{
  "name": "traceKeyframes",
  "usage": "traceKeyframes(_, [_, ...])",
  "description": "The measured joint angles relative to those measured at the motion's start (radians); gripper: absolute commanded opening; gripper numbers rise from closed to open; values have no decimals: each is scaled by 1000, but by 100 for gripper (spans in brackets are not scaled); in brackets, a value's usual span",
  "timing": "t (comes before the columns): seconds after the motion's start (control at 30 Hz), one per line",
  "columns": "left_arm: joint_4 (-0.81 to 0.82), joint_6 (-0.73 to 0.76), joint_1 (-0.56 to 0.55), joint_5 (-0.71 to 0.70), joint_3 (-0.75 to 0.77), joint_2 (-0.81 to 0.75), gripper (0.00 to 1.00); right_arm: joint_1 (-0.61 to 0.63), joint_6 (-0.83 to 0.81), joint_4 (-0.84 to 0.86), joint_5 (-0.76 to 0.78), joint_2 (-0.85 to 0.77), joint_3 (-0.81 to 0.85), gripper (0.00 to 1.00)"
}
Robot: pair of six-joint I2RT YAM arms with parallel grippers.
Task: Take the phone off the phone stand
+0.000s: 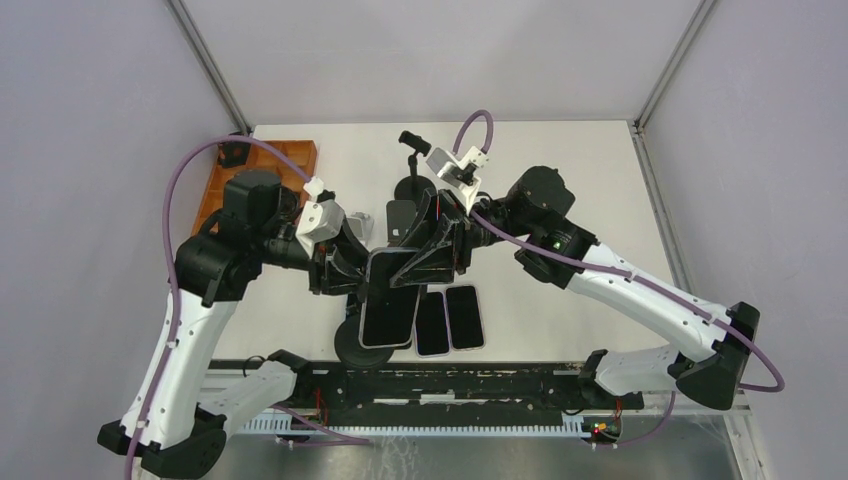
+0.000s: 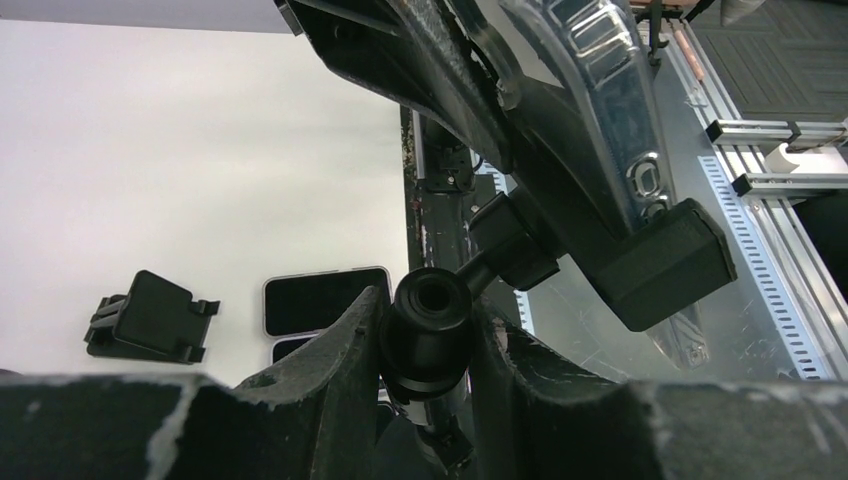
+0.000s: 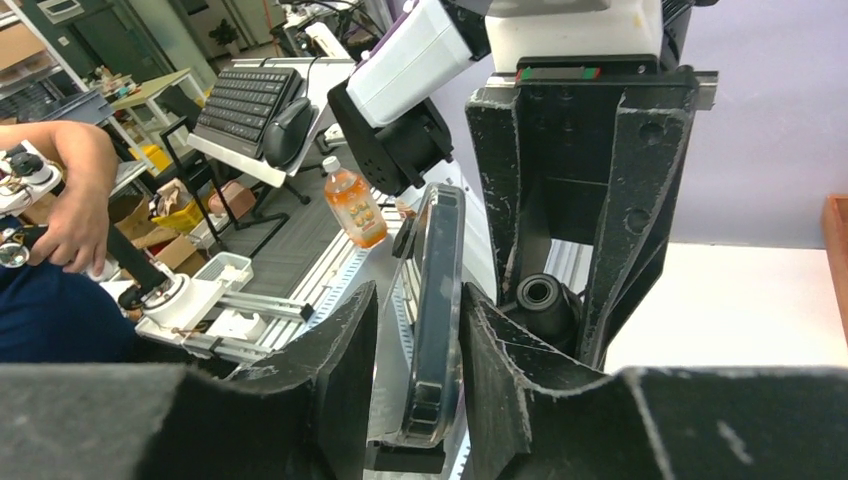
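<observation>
Above the tabletop [image 1: 580, 180], the stand [image 1: 356, 346] is held toward 6 o'clock, the phone [image 1: 390, 300] still in its cradle. The step in hand looks like securing both grips.

The left end effector [image 2: 428, 345], in from 9 o'clock, is clamped narrow on the stand's knob [image 2: 432, 300]. The right end effector [image 3: 420, 350], from 2 o'clock, straddles the phone's edge; whether it pinches yet I cannot tell.

The next move likely calls for a firm pinch, then drawing the phone free while the left braces.

Only the right wrist view shows fingers [image 3: 335, 380] flanking the phone. Both wrist views show the knob held.
</observation>
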Motion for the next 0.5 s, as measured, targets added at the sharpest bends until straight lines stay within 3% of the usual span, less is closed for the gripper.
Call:
traceKeyframes(0.1, [-35, 33, 0, 0, 25, 14, 2, 2, -2, 4, -22, 1, 0, 23])
traceKeyframes(0.17, [-65, 68, 0, 2, 43, 25, 2, 5, 2, 8, -24, 1, 0, 0])
traceKeyframes(0.5, [-262, 317, -1, -54, 70, 43, 2, 7, 90, 15, -28, 54, 6, 0])
